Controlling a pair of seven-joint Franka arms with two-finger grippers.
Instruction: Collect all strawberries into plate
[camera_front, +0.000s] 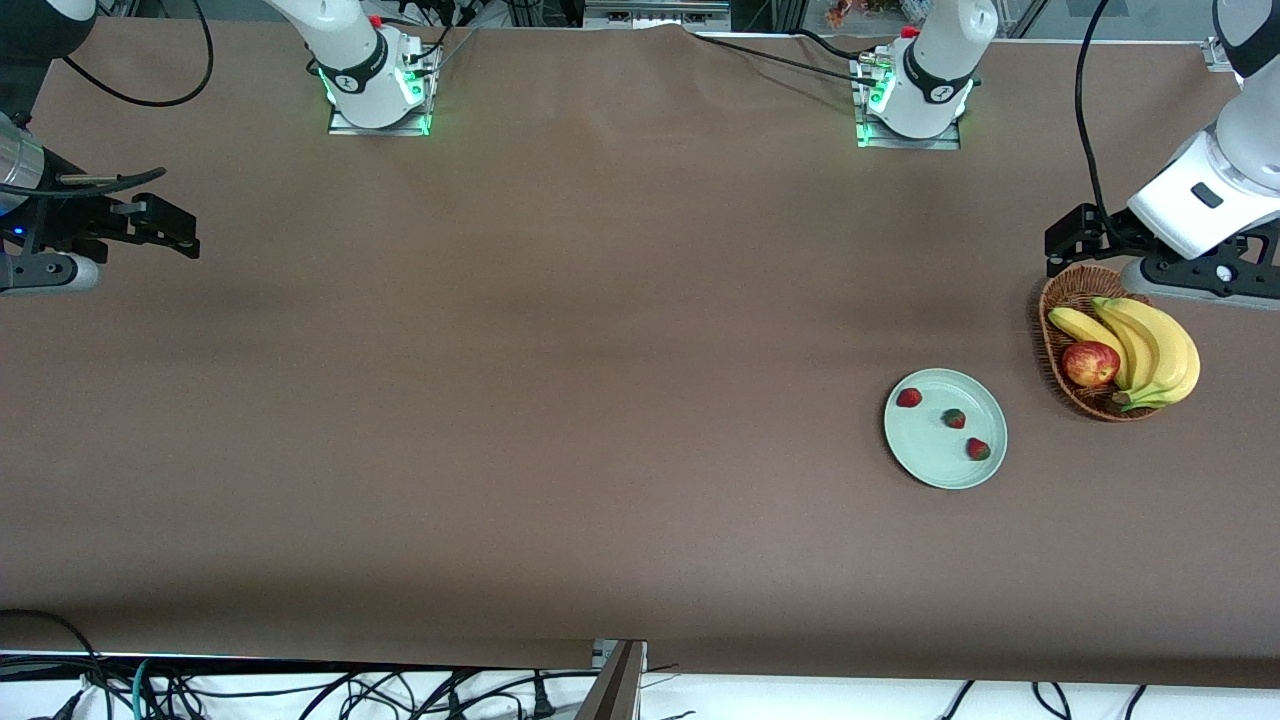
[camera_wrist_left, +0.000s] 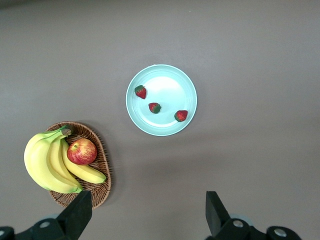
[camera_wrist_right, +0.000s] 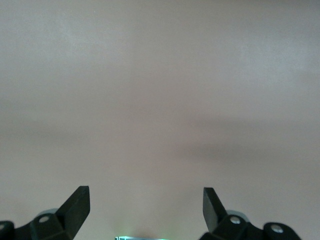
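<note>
Black fingers (camera_wrist_left: 77, 215) of the left gripper (camera_wrist_left: 147, 212) are standing wide apart with nothing between them, and the gripper is hanging in the air over the wicker basket (camera_front: 1060, 300) at the left arm's end of the table (camera_front: 560, 400). Just under it, the basket is holding a bunch of bananas (camera_front: 1150, 345) and a red apple (camera_front: 1090, 363), the apple lying against the bananas. Beside the basket, nearer to the front camera and a little toward the right arm's end, the pale green plate (camera_front: 930, 455) is sitting flat on the brown tabletop, apart from the basket. All three strawberries (camera_front: 955, 418) are lying in the plate, spaced out in a loose row and not touching one another.

Well apart from all this, the right gripper (camera_front: 185, 235) is waiting over bare tabletop at the right arm's end, its fingers (camera_wrist_right: 77, 205) spread open and holding nothing.
</note>
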